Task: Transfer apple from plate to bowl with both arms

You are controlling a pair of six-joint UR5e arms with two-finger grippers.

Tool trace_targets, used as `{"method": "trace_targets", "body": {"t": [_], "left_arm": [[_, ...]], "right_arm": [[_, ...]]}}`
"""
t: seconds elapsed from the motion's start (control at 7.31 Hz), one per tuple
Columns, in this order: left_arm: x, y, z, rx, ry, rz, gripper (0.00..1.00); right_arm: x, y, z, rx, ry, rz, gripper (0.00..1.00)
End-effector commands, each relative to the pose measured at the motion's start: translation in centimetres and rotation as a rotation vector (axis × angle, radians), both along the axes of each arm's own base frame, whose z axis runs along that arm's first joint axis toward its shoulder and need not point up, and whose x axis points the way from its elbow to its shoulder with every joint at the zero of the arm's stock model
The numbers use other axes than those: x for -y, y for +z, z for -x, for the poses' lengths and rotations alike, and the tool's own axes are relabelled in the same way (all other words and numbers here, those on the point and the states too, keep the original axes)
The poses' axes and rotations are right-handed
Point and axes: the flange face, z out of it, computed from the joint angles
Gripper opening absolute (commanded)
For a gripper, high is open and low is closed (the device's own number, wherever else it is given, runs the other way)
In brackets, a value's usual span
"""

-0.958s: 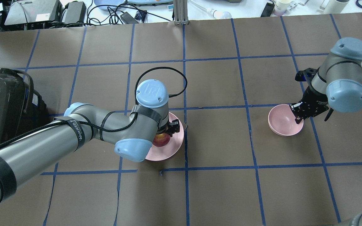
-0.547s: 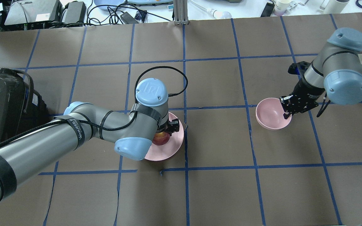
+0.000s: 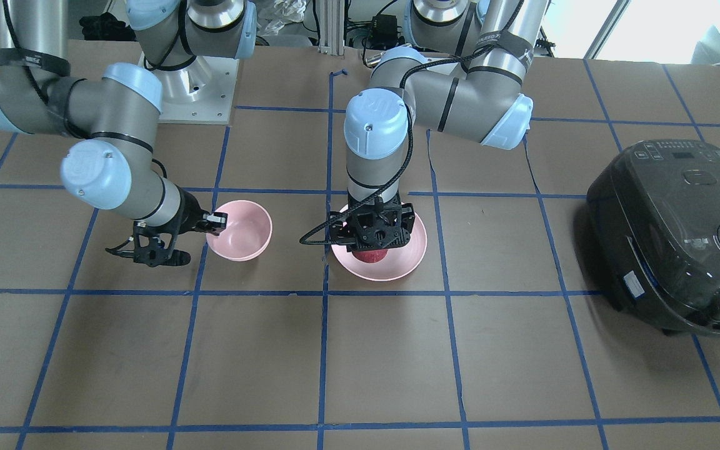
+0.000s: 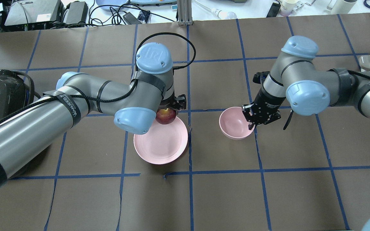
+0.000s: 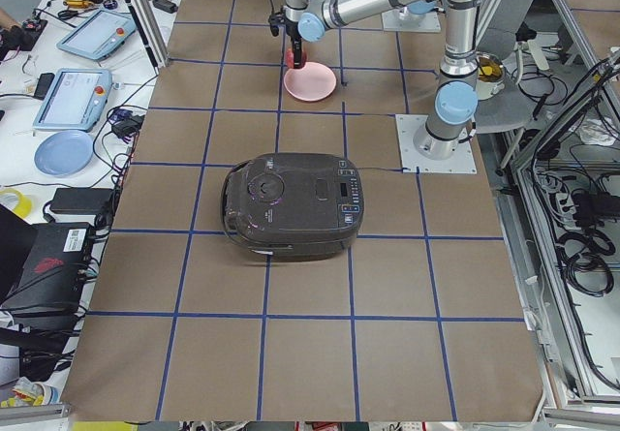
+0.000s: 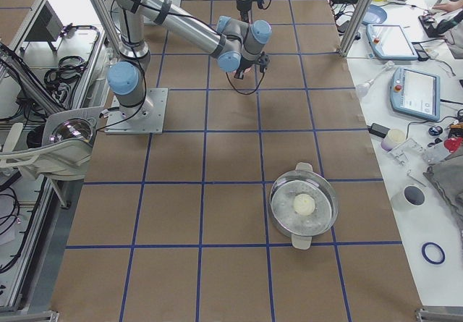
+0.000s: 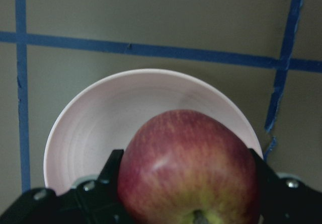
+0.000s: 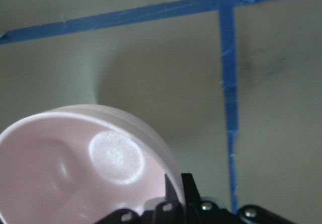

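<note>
So the left arm [image 4: 85, 94] reaches in low across the table [image 4: 223, 199]. Its elbow is bent and its last joint is turned so the wrist points straight down. The left gripper [image 3: 370, 242] hangs vertical over the plate [image 4: 149, 150], with its fingers [image 7: 105, 183] pinched on either side of the apple [image 4: 165, 116]. The left wrist cam shows the apple held up off the plate. Its red side faces the lens, the yellowish bit by the stem is at the bottom of the shot, and the plate's pale pink face shows underneath.

The right arm [image 4: 303, 86] comes in from the other side, folded at the elbow, with the wrist slanted down toward the bowl [image 4: 233, 125]. The right gripper [image 4: 251, 123] is clamped on the bowl's rim on the side nearest that arm, one finger [image 8: 176, 196] inside the rim and the other outside. In the right wrist cam the bowl looks a bit tipped with a shadow under it, but I honestly can't tell if it's touching the table.

The bowl and plate are near each other but apart, with a blue tape line [image 4: 190, 154] running between them. A black rice cooker [image 3: 672, 237] sits well off on the left arm's side.
</note>
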Motion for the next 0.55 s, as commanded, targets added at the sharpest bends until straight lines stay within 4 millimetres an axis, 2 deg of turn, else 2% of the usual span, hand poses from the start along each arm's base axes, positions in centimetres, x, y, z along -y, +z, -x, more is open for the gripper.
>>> {"method": "trace_targets", "body": {"t": [0.0,0.14,0.41], "left_arm": [[1.79,2.96,1.54,-0.094,0.088,-0.015,0.03],[1.92,3.24,1.62,-0.100,0.091,-0.012,0.00],[1.91,3.24,1.64,-0.101,0.093,-0.013,0.00]], "right_arm": [[-1.54,-0.89,-2.99,0.028,-0.003,-0.030,0.00],[-1.98,-1.42,-2.97,0.026,-0.003,-0.044,0.00],[-1.34,-1.53,-2.36,-0.025,0.017,0.006,0.00]]}}
